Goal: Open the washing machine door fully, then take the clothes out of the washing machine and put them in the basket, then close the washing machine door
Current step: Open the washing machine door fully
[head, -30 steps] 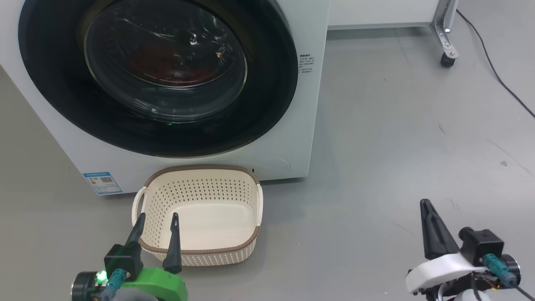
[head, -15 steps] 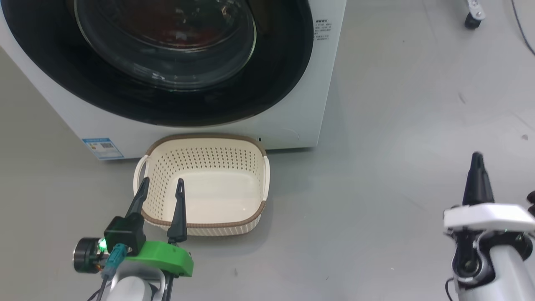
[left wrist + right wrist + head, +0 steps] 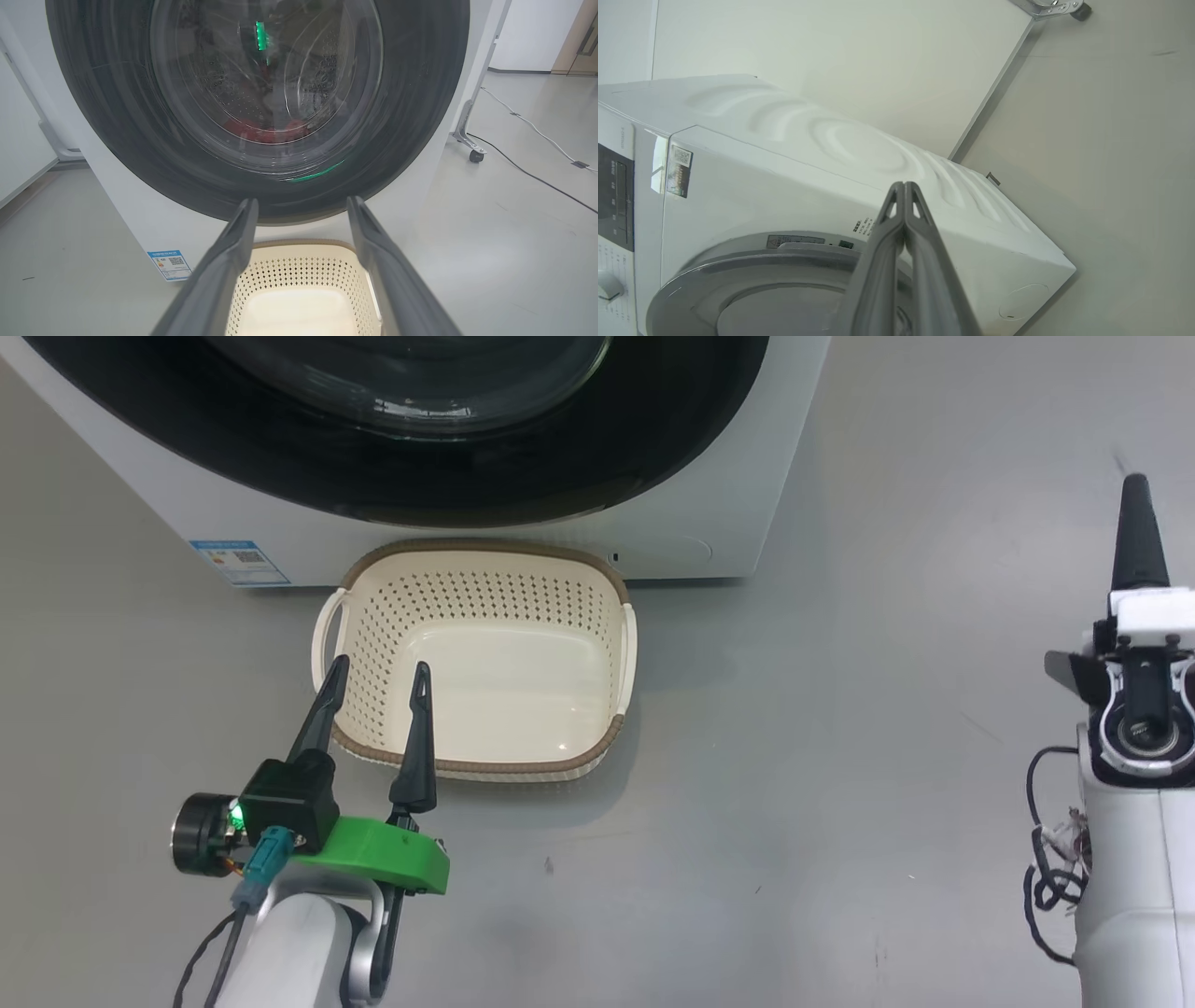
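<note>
The washing machine (image 3: 140,219) is white, and its round black washing machine door (image 3: 411,116) lies shut against the front. Through the glass the red clothes (image 3: 266,133) show low in the drum. The cream basket (image 3: 373,644) stands empty on the floor right before the machine. My left gripper (image 3: 379,665) is open and empty over the basket's near left rim, its fingers (image 3: 233,242) pointing at the door. My right gripper (image 3: 1136,485) is shut on nothing, out to the right of the machine; in its wrist view it (image 3: 903,185) points at the machine's side (image 3: 854,149).
Grey floor stretches right of the machine. A blue label (image 3: 241,562) marks the machine's lower left corner. A metal frame leg on a caster (image 3: 469,140) and a dark cable (image 3: 537,179) lie on the floor to the right. White panels stand behind.
The head camera has tipped down, so the machine and basket sit higher in the picture. My right gripper has moved forward and outward, staying shut. The left gripper keeps its place by the basket.
</note>
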Robot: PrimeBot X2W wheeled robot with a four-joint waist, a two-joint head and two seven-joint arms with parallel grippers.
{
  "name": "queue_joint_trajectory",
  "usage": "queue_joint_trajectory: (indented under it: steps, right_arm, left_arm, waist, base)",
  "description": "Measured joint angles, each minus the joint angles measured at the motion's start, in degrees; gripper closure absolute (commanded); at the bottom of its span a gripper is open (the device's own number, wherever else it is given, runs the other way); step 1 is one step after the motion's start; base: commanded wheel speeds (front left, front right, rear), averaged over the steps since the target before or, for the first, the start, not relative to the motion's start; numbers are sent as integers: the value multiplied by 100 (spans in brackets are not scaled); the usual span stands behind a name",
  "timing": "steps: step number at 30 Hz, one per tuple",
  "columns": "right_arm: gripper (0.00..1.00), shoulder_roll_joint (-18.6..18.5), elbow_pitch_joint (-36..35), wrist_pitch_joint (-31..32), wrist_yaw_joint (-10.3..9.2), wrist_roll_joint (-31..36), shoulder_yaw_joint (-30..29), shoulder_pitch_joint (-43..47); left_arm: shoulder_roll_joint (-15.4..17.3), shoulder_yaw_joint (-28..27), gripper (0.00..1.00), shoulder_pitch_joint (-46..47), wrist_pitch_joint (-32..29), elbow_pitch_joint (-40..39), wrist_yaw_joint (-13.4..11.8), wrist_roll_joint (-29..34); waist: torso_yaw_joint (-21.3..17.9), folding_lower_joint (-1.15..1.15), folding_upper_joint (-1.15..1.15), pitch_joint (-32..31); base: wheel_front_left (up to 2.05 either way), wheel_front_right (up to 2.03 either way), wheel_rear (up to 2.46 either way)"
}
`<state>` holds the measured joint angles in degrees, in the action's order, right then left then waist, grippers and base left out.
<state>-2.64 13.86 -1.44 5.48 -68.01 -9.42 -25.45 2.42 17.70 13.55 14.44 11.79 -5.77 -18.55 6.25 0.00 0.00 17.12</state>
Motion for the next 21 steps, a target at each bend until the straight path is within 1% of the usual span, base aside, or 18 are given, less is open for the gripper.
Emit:
queue_joint_trajectory:
  steps: [5, 8, 11, 16, 17, 20, 21]
  right_arm:
    - [100, -37, 135, 503, -2, -454, -84, -586]
    - [100, -131, 189, 771, -22, -645, -91, -955]
    - [100, -245, 264, 1054, -92, -768, -60, -1331]
    - [100, -297, 375, 1462, -169, -1004, 60, -1790]
    - [100, -293, 401, 1556, -214, -1072, 70, -1896]
    - [100, -460, 512, 1855, -292, -1057, 231, -2274]
    - [100, -460, 512, 1855, -292, -1057, 231, -2274]
  left_arm:
    - [-7, 125, 0, 133, 0, -24, -7, -25]
    - [-7, 215, 0, 216, 0, -74, -7, -110]
    - [-13, 296, 0, 301, 0, -98, -8, -157]
    - [-15, 380, 0, 406, 0, -123, -25, -215]
    - [-15, 413, 0, 425, 0, -131, -32, -225]
    - [-25, 514, 0, 495, 0, -149, -47, -322]
    - [-25, 514, 0, 495, 0, -149, -47, -322]
  waist:
    - [175, 0, 0, 239]
    - [285, 0, 0, 369]
    - [392, 0, 0, 497]
    - [528, 0, 0, 655]
    - [560, 0, 0, 691]
    - [683, 0, 0, 835]
    - [683, 0, 0, 835]
  base:
    - [0, 0, 0]
    - [0, 0, 0]
    - [0, 0, 0]
    - [0, 0, 0]
    - [0, 0, 0]
    - [0, 0, 0]
    - [0, 0, 0]
